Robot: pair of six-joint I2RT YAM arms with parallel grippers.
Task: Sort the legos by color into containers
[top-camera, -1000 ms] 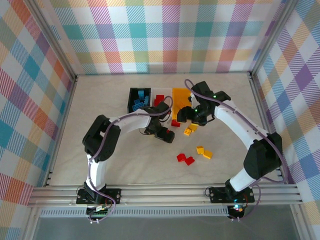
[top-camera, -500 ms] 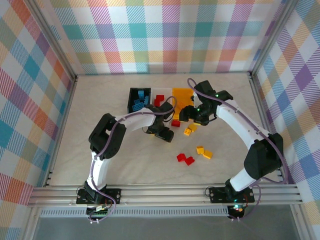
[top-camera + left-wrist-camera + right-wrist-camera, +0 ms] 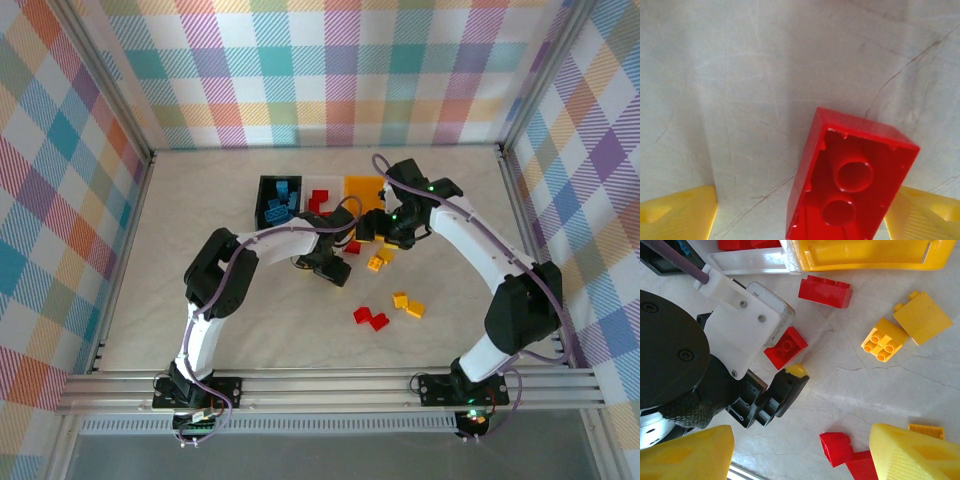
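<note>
Pale worktop point(image 3: 250, 320) beneath both jaws. Beyond them, in a row: black container point(image 3: 279, 200), white container point(image 3: 321, 196), yellow-orange container point(image 3: 360, 188). Right gripper point(image 3: 800, 450): jaws open, empty, over loose red legos point(image 3: 842, 452). Left gripper point(image 3: 800, 215): jaws astride upturned red lego point(image 3: 850, 175); gripped or not, cannot tell.

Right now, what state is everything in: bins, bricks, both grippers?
Black bin: upright, holding blue bricks.
White bin: upright, holding red bricks.
Yellow bin: upright, contents unclear.
Loose bricks: red and yellow, unsorted, outside the bins.
Left gripper: jaws around a red brick, underside showing; grip unclear.
Right gripper: open, empty.
</note>
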